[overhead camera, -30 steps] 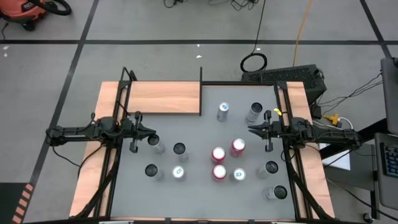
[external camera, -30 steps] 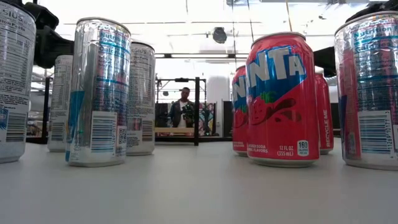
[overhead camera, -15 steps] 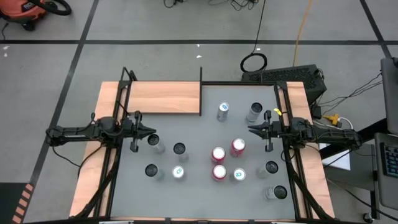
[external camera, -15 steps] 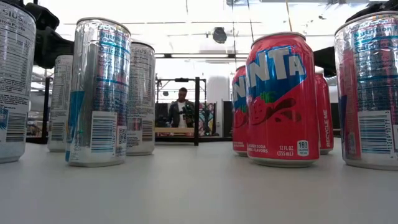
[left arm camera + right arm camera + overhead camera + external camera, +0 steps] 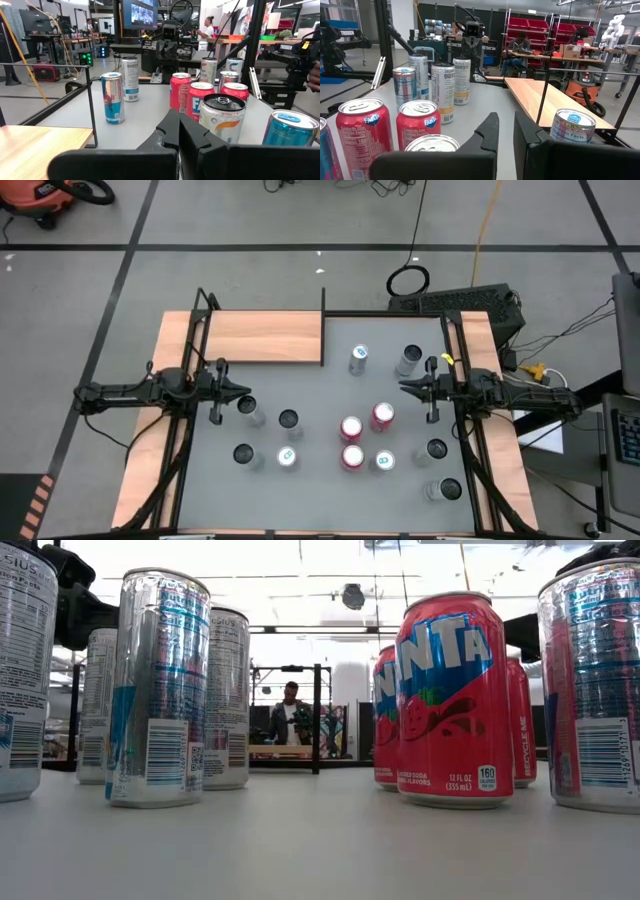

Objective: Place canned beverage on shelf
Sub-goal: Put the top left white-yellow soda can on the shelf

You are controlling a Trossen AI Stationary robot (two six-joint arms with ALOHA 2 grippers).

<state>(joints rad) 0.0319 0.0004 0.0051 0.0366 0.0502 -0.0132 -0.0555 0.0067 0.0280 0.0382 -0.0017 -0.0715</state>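
Nothing on the table has moved since a second ago; both arms and every can sit exactly as before. Only the person seen far behind the table in the low view has shifted posture slightly.

Seen from overhead, the left gripper waits at the table's nine o'clock edge, pointing inward. Its fingers are clenched together, gripping nothing and touching nothing; a silver can stands just beside its tip, toward six o'clock.

The right gripper mirrors it at the three o'clock edge, fingers also pressed shut and empty, clear of all cans.

The shelf, a light-brown wooden board with thin black posts, lies toward eleven o'clock on the grey table, bare of cans.

The cans stand upright on the tabletop: three red cans cluster near the centre, toward five o'clock, with silver and blue-topped cans scattered around them. Two more stand near one o'clock.
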